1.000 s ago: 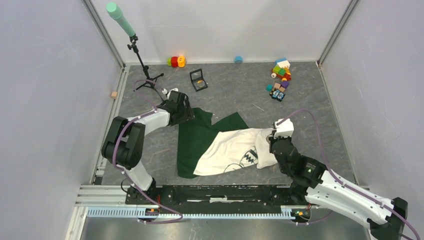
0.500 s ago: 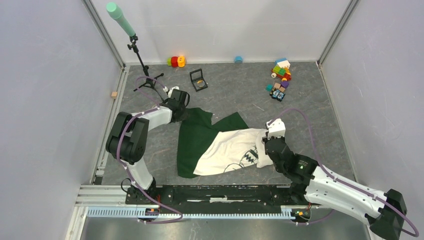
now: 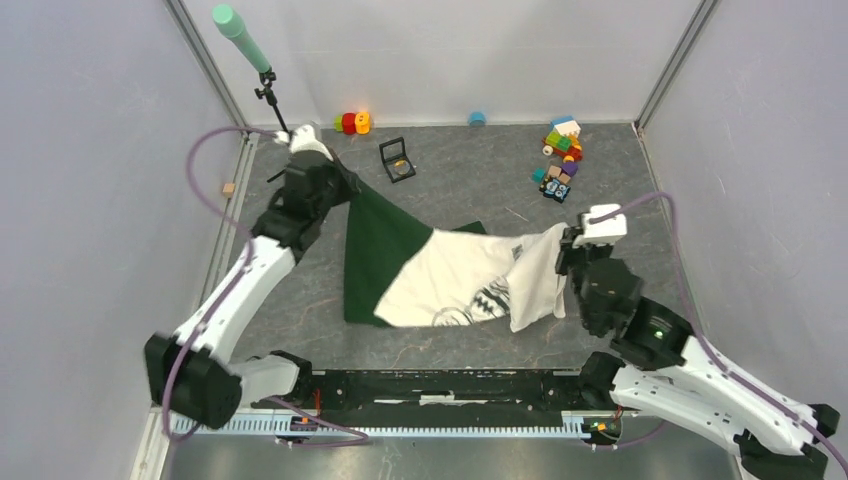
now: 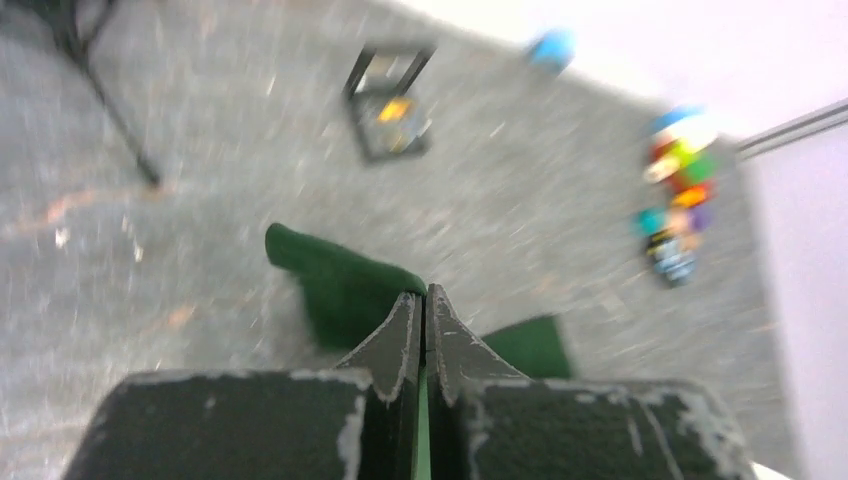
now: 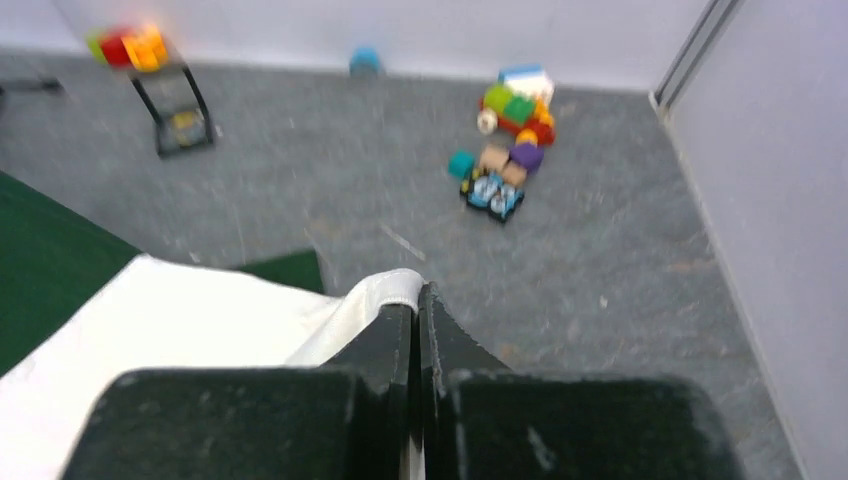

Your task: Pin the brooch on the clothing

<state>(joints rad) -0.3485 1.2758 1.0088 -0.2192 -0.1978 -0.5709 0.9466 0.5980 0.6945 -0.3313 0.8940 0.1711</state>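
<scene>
At the near right, the right fingers (image 5: 395, 338) are pressing together on the white edge of the clothing (image 3: 455, 280), and the cloth is folding over their tips. The cream-white body of the shirt is spreading from there to the left, with a part of its black print (image 3: 487, 300) showing near its lower edge. Further left and farther away, the dark green part is rising in a point to the left fingers (image 4: 400, 340). These are closing tightly on the green cloth, with a thin strip of it showing between them. So the shirt is hanging between the two arms, with its upper edge sagging in the middle. I cannot tell how much of its lower edge is resting on the grey surface (image 3: 480, 190).

Beyond the shirt and well apart from it, the brooch (image 3: 400, 166) is lying inside a small black box (image 3: 391, 148), which is standing open on the surface. To the far right, a heap of coloured blocks (image 3: 560, 158) is sitting. By the far wall, some red, yellow and green blocks (image 3: 352, 122) and a small blue thing (image 3: 477, 119) are lying. At the far left, a tripod (image 3: 272, 100) is carrying a mint-green cylinder (image 3: 238, 35).
</scene>
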